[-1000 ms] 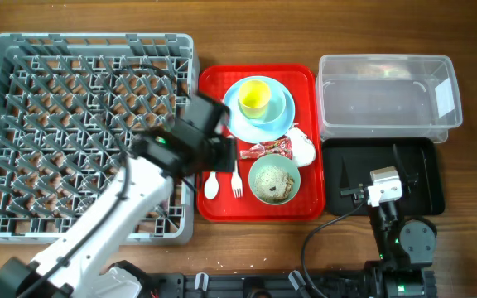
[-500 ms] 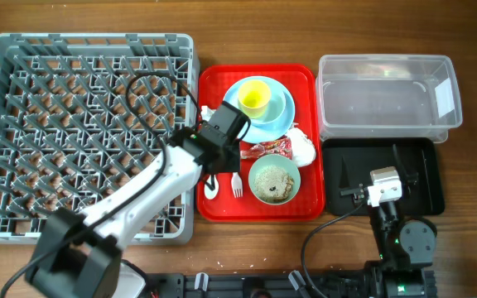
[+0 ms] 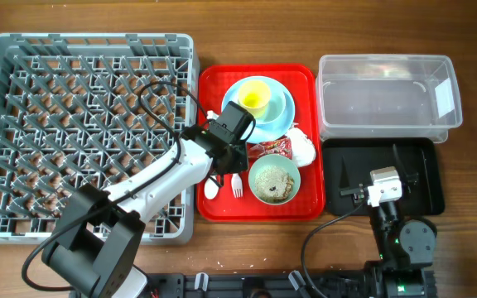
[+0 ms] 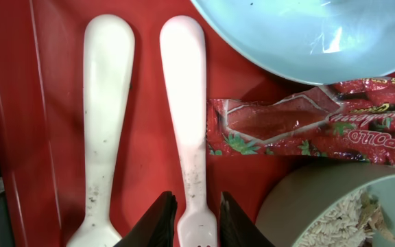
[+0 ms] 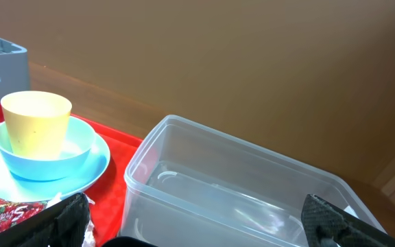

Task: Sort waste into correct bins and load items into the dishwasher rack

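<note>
- From overhead, the left pincer (image 3: 233,169) hung low over the red tray (image 3: 305,79), which sat mid-surface between the dishwasher rack (image 3: 89,43) on the left edge and the two bins on the right. The fork (image 3: 237,184) lay flat near the tray's front-left corner, just beside the spoon (image 3: 211,188). The wrist hid the fingers here.
- The left wrist view showed the left pincer (image 4: 197,202) mostly closed, one finger on each side of the fork (image 4: 184,103) at its narrow neck, not yet pinching it. The fork ran from the surface's far edge to its near edge, with the handle far and the tines near, parallel to the spoon (image 4: 108,103). It looked like light, stiff, smooth plastic lying flush on the tray, so it would likely skid or twist. The neck seemed a fair place to grip. The snack wrapper (image 4: 307,130) lay just to its right, apart from it.
- In the right wrist view, the right pincer (image 5: 197,216) stood wide apart and held nothing. It faced the clear tub (image 5: 177,125) by the right edge.
</note>
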{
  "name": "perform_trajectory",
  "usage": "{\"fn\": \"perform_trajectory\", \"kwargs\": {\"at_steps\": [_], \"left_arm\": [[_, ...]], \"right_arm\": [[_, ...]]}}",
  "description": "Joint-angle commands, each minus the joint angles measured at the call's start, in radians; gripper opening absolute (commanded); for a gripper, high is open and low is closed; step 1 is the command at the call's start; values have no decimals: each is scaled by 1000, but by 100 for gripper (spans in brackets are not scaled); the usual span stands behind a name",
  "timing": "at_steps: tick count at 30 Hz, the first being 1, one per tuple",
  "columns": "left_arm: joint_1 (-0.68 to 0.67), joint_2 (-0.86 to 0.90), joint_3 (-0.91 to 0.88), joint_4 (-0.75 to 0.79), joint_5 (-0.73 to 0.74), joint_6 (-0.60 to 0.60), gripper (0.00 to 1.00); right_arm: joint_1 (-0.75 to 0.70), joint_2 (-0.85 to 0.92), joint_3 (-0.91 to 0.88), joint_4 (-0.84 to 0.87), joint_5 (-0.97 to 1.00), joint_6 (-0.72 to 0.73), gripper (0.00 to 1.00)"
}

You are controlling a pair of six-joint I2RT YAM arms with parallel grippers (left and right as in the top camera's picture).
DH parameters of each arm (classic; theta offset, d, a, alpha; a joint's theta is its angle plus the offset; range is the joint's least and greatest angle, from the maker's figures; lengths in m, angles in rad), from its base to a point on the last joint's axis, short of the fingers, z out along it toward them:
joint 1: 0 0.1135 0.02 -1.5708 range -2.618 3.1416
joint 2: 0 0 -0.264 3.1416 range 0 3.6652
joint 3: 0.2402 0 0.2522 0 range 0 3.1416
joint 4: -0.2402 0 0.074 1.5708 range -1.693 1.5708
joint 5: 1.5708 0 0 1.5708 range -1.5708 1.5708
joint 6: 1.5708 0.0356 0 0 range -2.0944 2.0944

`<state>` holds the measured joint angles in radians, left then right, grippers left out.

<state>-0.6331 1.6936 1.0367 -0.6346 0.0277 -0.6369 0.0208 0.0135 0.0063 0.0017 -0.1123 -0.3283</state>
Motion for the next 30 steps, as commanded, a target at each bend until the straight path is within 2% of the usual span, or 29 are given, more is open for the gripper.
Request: {"fn": "perform_trajectory", "kwargs": {"at_steps": [1,9,14,19,20,25,28,30], "left_arm": [[0,11,-5,-2,-10,-50,22],[-36,33,-5,15,-47,-54,23],[-65,90,-5,36,-130,-131,26],[-68,151,-5,61,-130,-131,26],[-68,158,-5,60,-130,-130,24],[-69,164,-4,60,-130,-130,4],[-67,129,10,48,-131,-111,4],[-65,84,40,24,-135,-56,4]], "right_arm": [[-2,-6,-1,6,-16,-12,100],[-2,-6,-1,6,-16,-11,100],[-2,-6,-1,6,-16,-12,100],[-2,-6,-1,6,-16,-12,100],[-2,-6,-1,6,-16,-12,100],[-2,-6,-1,6,-16,-12,100],[-2,-6,-1,6,-16,-12,100],[-2,-6,-1,6,-16,-12,100]]}}
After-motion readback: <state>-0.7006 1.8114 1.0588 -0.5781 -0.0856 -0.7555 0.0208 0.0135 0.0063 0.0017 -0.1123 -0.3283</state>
